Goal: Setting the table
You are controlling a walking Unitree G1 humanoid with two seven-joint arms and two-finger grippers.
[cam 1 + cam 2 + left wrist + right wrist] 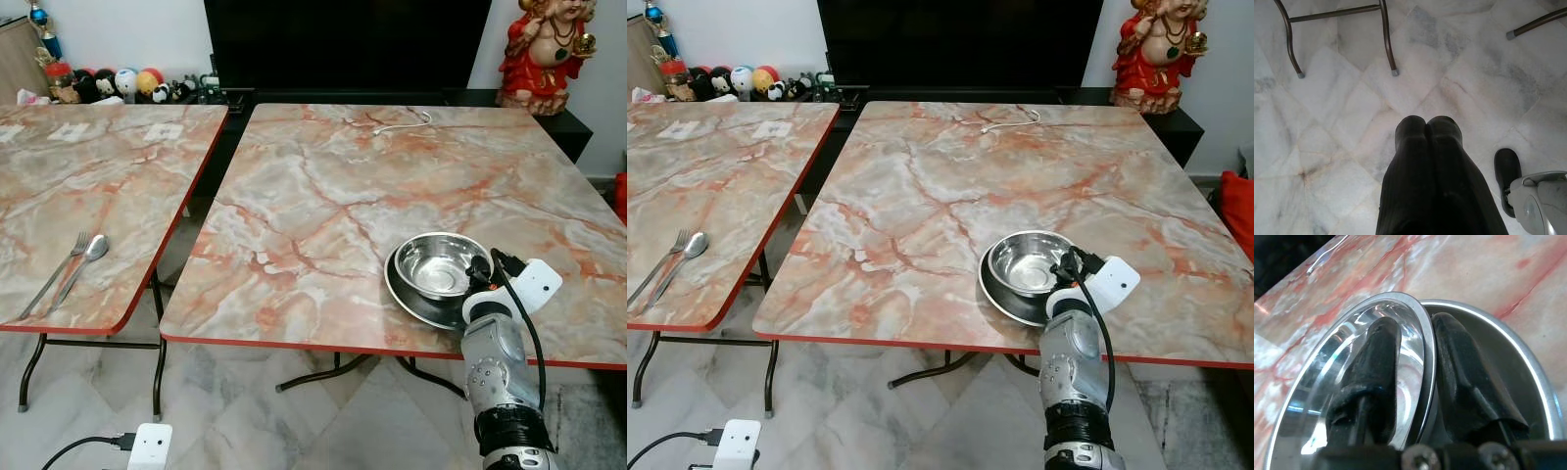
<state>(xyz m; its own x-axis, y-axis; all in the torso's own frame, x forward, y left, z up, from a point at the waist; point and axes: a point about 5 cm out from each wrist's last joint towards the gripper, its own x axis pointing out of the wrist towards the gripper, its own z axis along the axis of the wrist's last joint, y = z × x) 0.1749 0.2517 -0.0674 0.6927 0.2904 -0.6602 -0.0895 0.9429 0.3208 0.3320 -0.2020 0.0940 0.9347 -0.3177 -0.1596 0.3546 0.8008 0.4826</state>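
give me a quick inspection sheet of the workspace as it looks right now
Surface: two marble-patterned folding tables with red edges, right table, left table.
Job's things: shiny steel bowl sitting in a darker round steel plate near the right table's front edge; metal fork and spoon side by side on the left table.
Clutter: small toys behind the left table.
Grippers: right gripper pinching the bowl's rim; left gripper shut, hanging over the floor.
Cables: white cable at the right table's far edge.
Surroundings: red statue, marble floor.

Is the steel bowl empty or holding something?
Empty: the steel bowl sits upright on the plate, bare inside, its rim pinched by the right gripper.
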